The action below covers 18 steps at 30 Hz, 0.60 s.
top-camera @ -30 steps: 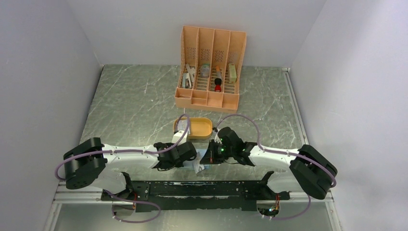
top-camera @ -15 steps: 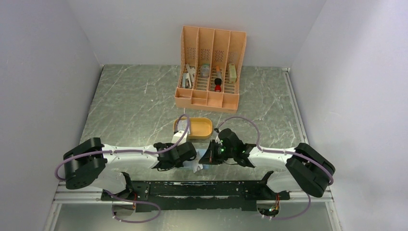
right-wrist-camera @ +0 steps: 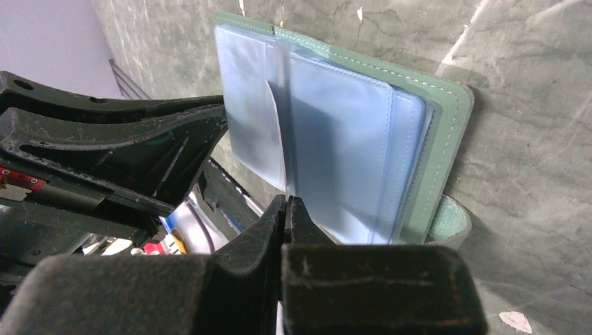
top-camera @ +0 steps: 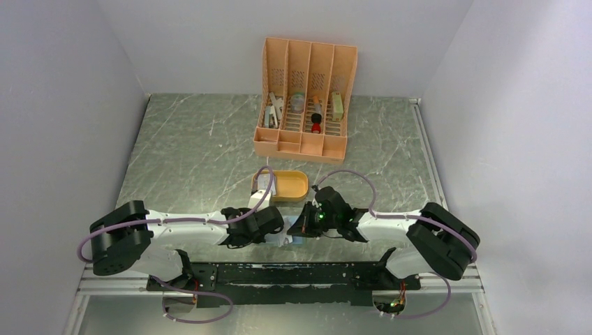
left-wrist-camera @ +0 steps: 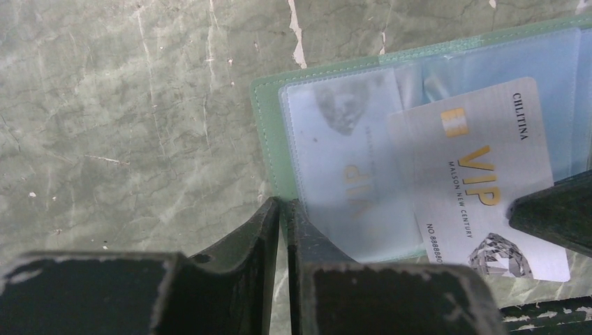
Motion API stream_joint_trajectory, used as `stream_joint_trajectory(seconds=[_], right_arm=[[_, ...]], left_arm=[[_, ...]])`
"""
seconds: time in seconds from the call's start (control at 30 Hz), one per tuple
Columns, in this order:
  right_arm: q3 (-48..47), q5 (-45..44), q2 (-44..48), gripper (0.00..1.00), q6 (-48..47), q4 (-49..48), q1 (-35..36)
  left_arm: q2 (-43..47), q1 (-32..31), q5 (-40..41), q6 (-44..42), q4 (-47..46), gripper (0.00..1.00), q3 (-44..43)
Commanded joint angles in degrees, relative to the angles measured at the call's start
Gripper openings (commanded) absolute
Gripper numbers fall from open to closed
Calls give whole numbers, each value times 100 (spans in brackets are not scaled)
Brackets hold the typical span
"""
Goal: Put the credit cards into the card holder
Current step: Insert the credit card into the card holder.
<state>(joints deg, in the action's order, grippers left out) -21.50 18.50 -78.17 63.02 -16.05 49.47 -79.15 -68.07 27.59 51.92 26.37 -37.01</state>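
The card holder (left-wrist-camera: 265, 125) lies open on the table by the near edge, green with clear pockets; in the top view only a pale sliver (top-camera: 287, 241) shows between the two grippers. One credit card (left-wrist-camera: 342, 160) sits blurred inside a pocket. A second credit card (left-wrist-camera: 475, 174), silver with gold VIP lettering, lies partly over that pocket. My left gripper (left-wrist-camera: 286, 204) is shut on the holder's green edge. My right gripper (right-wrist-camera: 285, 202) is shut on the silver card's right edge, and one of its fingers (left-wrist-camera: 555, 216) covers that edge in the left wrist view.
An orange oval tray (top-camera: 290, 185) stands just beyond the grippers. A tall orange slotted organizer (top-camera: 305, 105) with small items is at the back. A round pale green object (right-wrist-camera: 452, 220) shows under the holder's corner. The metal rail (top-camera: 293, 276) runs along the near edge.
The right arm has edged a little to the left, toward the left gripper. The left jaws have narrowed slightly. The holder has stayed in place.
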Motion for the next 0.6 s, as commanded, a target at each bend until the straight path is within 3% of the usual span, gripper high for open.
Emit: stream_joint_trajectory(seconds=[0.0,0.57], right_arm=[[25,-162,-133,0,83,-159,5],[121,-276,-299,0,359,-421,8]], left_arm=[[32,-2,-135,44,-65,15,80],[-12,3,-287,55,-258,11,146]])
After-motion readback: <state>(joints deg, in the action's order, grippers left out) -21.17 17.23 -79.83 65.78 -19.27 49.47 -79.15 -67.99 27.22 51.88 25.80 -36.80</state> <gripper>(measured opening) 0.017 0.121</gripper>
